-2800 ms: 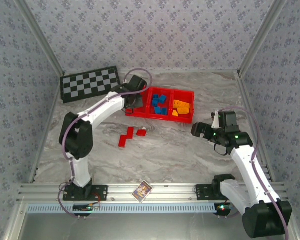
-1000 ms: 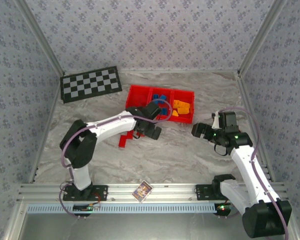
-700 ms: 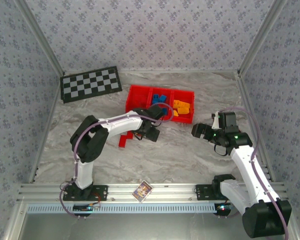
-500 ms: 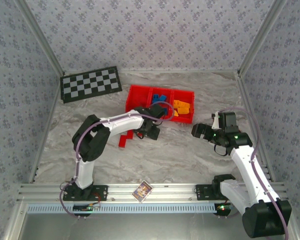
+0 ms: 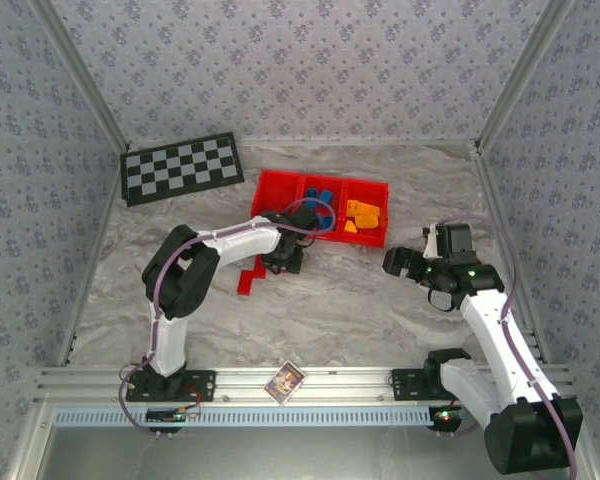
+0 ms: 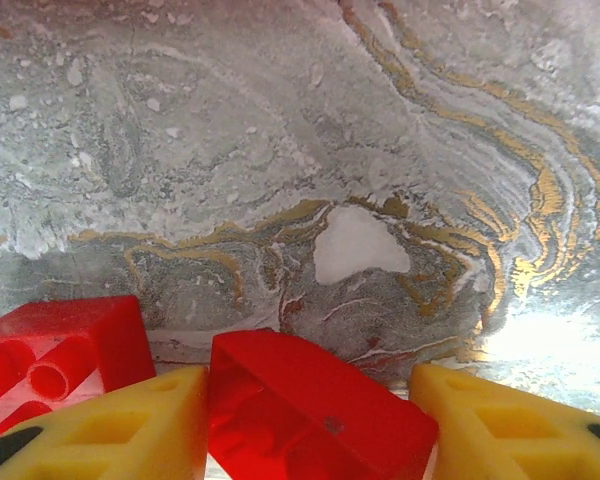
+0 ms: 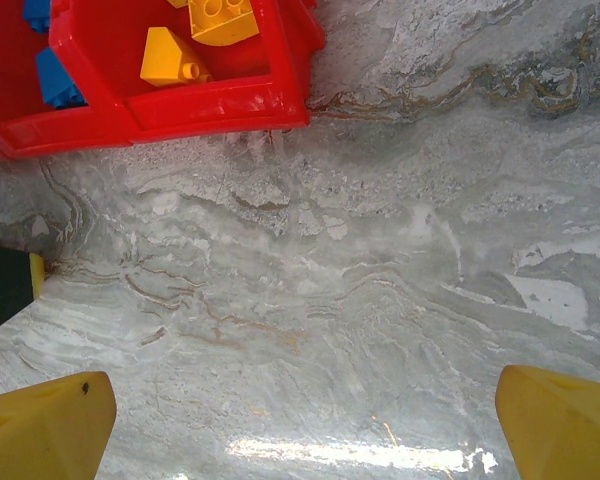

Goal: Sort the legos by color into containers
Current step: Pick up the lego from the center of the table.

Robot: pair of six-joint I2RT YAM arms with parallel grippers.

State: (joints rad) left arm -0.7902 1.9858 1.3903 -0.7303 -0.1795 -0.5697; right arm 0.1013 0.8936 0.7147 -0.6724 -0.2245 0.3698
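**Change noted.** The left arm, which stood over the tray's left compartment shortly before, has come down onto the worktop in front of the tray. The left end effector is now about half open and closing. Judgement: one delivery is complete and the next pick, a red piece, is under way.

**Position of the piece.** In the left wrist view a red brick sits at lower centre, directly between the two yellow fingers. The finger at lower left appears to touch its side. The finger at lower right stands at or just beside its far corner. Whether the brick is firmly clamped cannot be told. A second red brick, studs showing, lies just beside it at lower left, outside the fingers. It is close enough that it could be disturbed on the lift.

**Tray.** The tray lies at upper centre of the overhead view, just beyond the left end effector. Blue bricks occupy the middle compartment and orange-yellow bricks the right one. The left compartment's contents are too close in colour to the tray to make out. More loose red bricks lie on the worktop to the lower left of the left end effector.

**Other arm.** The right end effector has its fingers fully wide and holds nothing. It hovers over bare worktop to the right of the tray, well apart from the loose bricks.
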